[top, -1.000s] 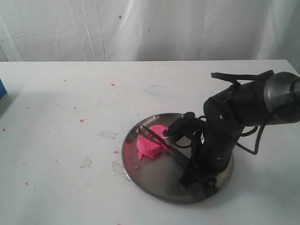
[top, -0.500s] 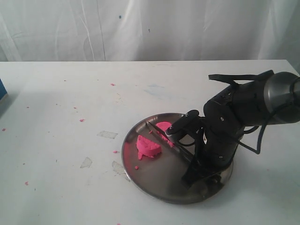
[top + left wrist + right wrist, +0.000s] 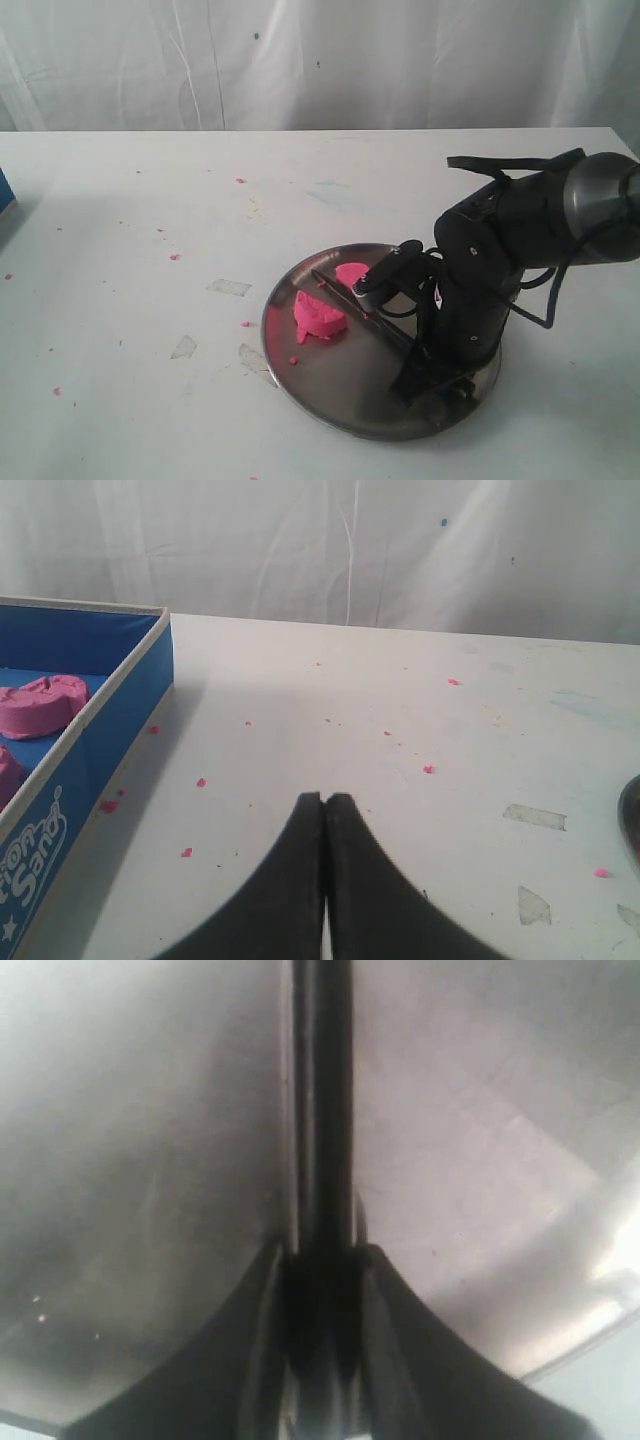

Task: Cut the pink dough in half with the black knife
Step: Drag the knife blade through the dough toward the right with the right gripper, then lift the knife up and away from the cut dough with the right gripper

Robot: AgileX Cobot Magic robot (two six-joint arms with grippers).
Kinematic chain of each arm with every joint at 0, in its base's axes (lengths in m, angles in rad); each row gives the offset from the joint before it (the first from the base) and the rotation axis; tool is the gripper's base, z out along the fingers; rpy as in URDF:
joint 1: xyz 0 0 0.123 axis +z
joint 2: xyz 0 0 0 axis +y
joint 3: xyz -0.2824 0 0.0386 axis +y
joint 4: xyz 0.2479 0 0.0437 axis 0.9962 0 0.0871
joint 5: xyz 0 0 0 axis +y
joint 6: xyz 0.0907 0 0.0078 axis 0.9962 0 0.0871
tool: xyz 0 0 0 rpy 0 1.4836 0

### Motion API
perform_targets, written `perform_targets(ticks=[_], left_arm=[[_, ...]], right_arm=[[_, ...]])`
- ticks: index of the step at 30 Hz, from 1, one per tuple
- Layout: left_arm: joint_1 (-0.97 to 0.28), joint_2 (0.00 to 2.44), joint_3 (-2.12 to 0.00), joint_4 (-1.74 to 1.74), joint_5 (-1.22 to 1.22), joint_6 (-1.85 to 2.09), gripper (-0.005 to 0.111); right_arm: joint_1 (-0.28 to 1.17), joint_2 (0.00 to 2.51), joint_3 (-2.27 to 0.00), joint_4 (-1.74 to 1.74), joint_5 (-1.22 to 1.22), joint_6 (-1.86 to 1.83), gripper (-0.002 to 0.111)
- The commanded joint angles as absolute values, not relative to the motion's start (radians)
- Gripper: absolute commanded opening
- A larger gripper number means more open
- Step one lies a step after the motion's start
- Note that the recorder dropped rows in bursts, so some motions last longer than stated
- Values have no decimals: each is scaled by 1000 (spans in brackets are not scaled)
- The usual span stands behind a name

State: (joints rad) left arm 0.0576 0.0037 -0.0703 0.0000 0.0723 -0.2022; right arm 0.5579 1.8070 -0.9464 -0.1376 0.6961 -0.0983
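A white cloth backdrop (image 3: 300, 60) hangs in soft folds behind a white table (image 3: 120, 250). The tabletop is scuffed, dotted with pink crumbs (image 3: 174, 257) and bits of clear tape (image 3: 229, 288). Light falls soft and even, shadows faint.

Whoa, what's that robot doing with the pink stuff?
The right gripper is clamped on a slim black knife, whose blade reaches across a round steel plate. The bright pink dough lies on the plate in two chunks, a bigger one and a smaller chunk, with the blade between them. The left gripper is shut and empty over the white table.
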Motion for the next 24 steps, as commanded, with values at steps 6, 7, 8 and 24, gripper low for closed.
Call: perform_targets(ticks=[6,7,8,24], left_arm=[[53,0,-66,0,61,-204,0],[53,0,-66,0,61,-204,0],[53,0,-66,0,61,-204,0],[53,0,-66,0,61,-204,0]], right_arm=[[557,1808,-953,-133,689,-113,0],[557,1804,-962,-133,698,-113,0],[557,1802,-975,-133,709,-113,0],[557,1649,-991,-72,759,-75,0]])
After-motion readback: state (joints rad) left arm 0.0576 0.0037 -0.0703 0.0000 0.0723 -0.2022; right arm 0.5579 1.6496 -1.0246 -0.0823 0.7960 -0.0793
